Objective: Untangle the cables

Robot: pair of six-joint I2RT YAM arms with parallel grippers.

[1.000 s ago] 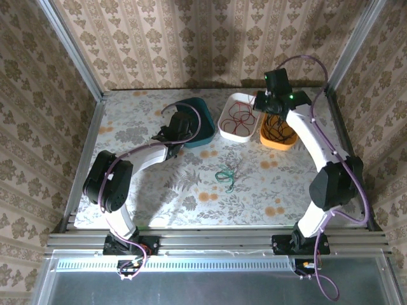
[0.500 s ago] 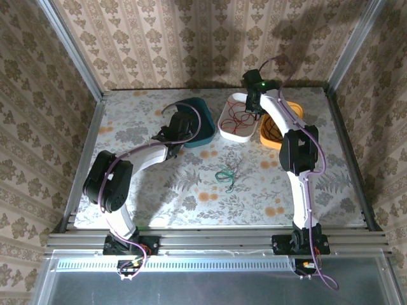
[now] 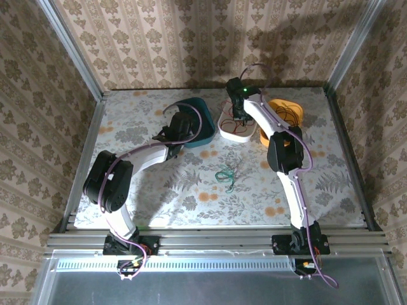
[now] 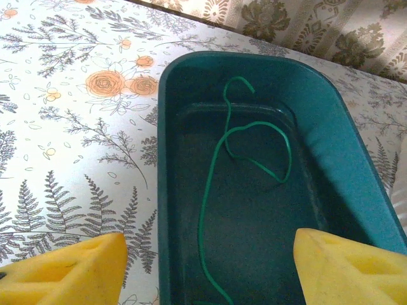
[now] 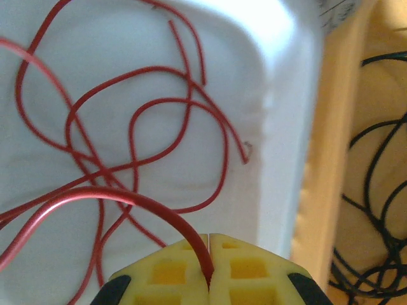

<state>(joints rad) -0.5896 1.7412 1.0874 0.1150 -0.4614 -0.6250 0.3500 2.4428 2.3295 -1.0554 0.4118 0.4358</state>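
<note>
Right pincer [image 5: 208, 254] clamped on thin red wire [image 5: 114, 196], lower centre, over white plastic tub [image 5: 280, 38]. Retracting may snag the tangled red loops [image 5: 159, 127] and drag them out. Left pincer [image 4: 210, 267] spread wide.

A tabletop [image 3: 159, 190] covered in a floral print of ferns and orange roses carries 3 tubs along its 12 o'clock edge. A teal tub [image 3: 205, 124] sits toward 11 o'clock, only a short gap from a white tub [image 3: 230, 133] at 12 o'clock, and an orange tub [image 3: 289, 108] stands just beside the white one toward 1 o'clock. Patterned wallpaper [image 3: 191, 38] lines the walls on 3 sides, and an aluminium rail [image 3: 216, 241] runs along the 6 o'clock edge.
</note>
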